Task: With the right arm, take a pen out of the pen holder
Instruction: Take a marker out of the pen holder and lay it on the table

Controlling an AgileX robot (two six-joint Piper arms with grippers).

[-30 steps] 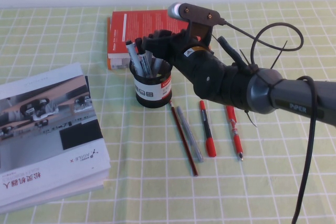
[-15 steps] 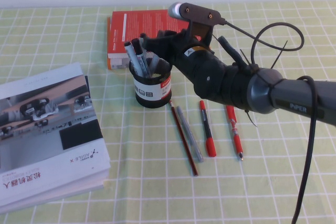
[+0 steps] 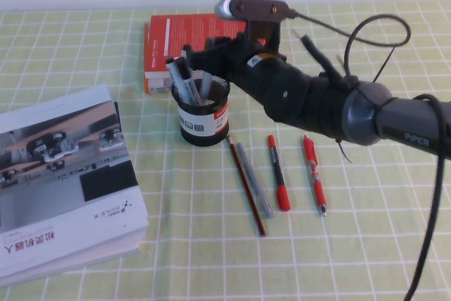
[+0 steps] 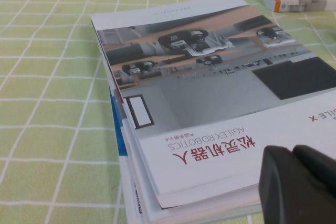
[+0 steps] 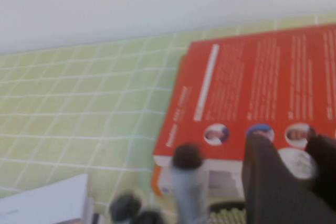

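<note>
Right end effector sits at the mouth of the pen holder just beneath it, seemingly clamped on a grey pen, and the shallow grip could slip or tip the holder; left end effector, closed, hovers over a booklet stack.

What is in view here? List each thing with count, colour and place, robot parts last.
tablecloth: one, green with white checks, covering the table.
books: two, stacked, a red one on top of one with an orange and white edge, far side, behind the pen holder.
pen holder: one, black mesh, middle of the table.
standing pens: at least two, grey with black caps, in the pen holder.
booklets: one stack, white and grey, near left.
loose pens: four, one dark red, one grey, two red, lying in front of the pen holder.
right claw: one, black, at the standing pens' tops.
left claw: one, black, shut, over the booklets.
</note>
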